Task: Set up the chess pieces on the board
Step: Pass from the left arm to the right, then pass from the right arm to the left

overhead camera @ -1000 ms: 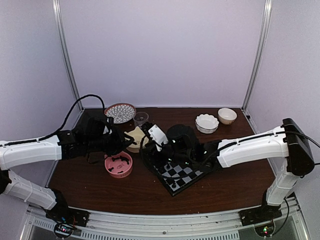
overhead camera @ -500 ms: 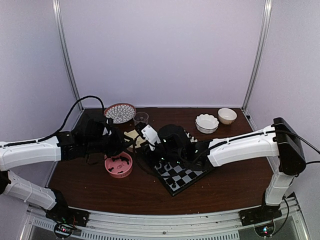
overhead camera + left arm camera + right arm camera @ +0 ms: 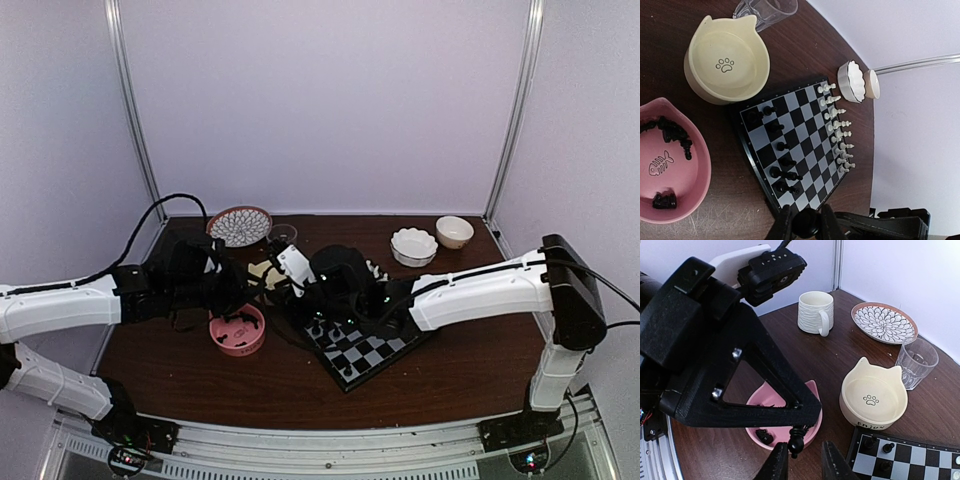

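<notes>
Compared with a second ago, the right arm (image 3: 480,290) is reaching further toward the left of the overhead view, its wrist now hanging over the far corner of the chessboard (image 3: 366,350), while the left arm (image 3: 60,305) is staying almost where it was. At the lower left of the left wrist view the pink bowl (image 3: 687,182) is holding loose black chessmen (image 3: 674,134) in two small clusters, one near its upper rim and one near its lower rim, with a fish drawing between them. Just above it the cream bowl (image 3: 740,75) is showing a paw print on its floor, and a clear glass (image 3: 767,7) is standing beyond it at the top edge. At the upper right a white scalloped bowl (image 3: 850,82) and a small beige bowl (image 3: 872,84) are sitting side by side. The chessboard is lying at an angle mid-table, its checks black and light grey; white chessmen (image 3: 838,131) are lining its right edge, and several more black chessmen are standing along its left side. The left gripper (image 3: 807,226) is clamping a black chessman (image 3: 796,439) at its fingertips, seen against the pink bowl's near rim in the right wrist view. The right gripper (image 3: 804,465) is holding its fingers apart just below that piece.
</notes>
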